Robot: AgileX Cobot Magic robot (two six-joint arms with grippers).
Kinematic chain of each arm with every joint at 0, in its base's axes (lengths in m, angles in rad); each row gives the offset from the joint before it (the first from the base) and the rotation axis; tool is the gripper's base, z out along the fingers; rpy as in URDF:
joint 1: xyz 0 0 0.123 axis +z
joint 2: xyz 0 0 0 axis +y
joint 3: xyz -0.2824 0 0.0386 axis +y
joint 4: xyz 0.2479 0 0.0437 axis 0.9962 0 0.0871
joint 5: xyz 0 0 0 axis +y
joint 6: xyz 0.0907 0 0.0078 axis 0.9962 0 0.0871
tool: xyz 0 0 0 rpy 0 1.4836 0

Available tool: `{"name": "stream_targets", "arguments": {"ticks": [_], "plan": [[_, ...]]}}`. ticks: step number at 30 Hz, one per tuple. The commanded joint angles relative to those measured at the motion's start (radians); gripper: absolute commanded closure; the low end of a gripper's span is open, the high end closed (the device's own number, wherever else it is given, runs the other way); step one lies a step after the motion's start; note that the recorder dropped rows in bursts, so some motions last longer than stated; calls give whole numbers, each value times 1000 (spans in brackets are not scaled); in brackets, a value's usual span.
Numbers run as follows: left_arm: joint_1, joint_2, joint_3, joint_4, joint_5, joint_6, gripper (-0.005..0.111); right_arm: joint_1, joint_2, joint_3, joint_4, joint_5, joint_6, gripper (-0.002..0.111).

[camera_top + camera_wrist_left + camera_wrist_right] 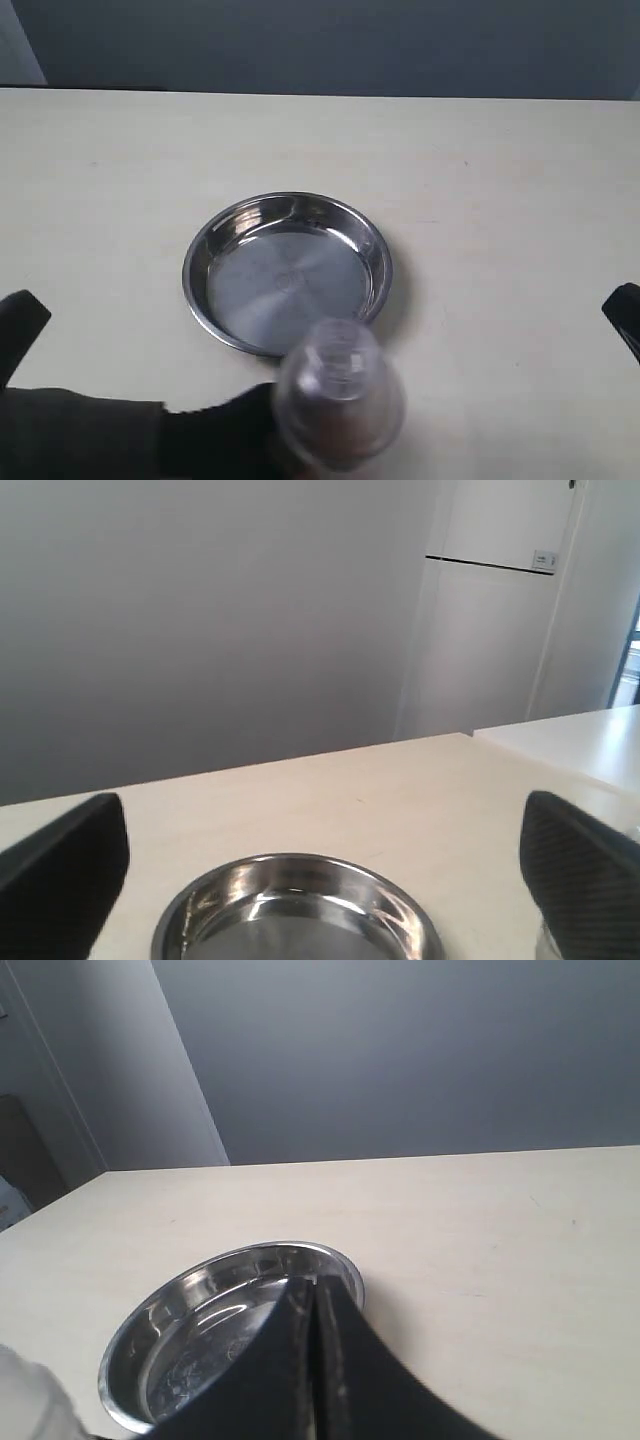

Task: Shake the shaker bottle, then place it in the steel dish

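Observation:
The steel dish [285, 285] lies empty at the table's middle. The shaker bottle [340, 395] shows blurred just in front of the dish, domed top and cap towards the camera. A dark sleeve-like arm [200, 440] reaches to it from the lower left. My left gripper [20, 325] is at the left edge. In the left wrist view my left gripper [322, 825] is open, with the dish [300, 863] beyond and a sliver of the bottle [548, 946] by one finger. My right gripper [625, 315] is at the right edge. Seen from its wrist, the right gripper [315, 1288] is shut and empty, facing the dish [200, 1290]; the bottle [30, 1405] is a pale blur.
The cream table [500, 200] runs back to a grey wall. A second white surface [580, 740] adjoins the table in the left wrist view. White cabinet panels [500, 630] stand behind it.

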Motion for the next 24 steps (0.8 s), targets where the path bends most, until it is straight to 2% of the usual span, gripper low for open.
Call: {"name": "stream_targets", "arguments": {"ticks": [1,6,11,18,24], "plan": [[-3,-3,7,-16,-112,-12,1,-1,-4,2,3,-5,-4,109],[-3,-3,8,-22,-199,-30,1,-1,-4,2,3,-5,-4,109],[-3,-3,14,-29,-216,-58,1,-1,-4,2,3,-5,-4,109],[-2,-3,12,-130,-99,-58,1,-1,-4,2,3,-5,-4,109],[-2,3,-78,-20,31,-53,1,-1,-4,2,3,-5,-4,109]]}}
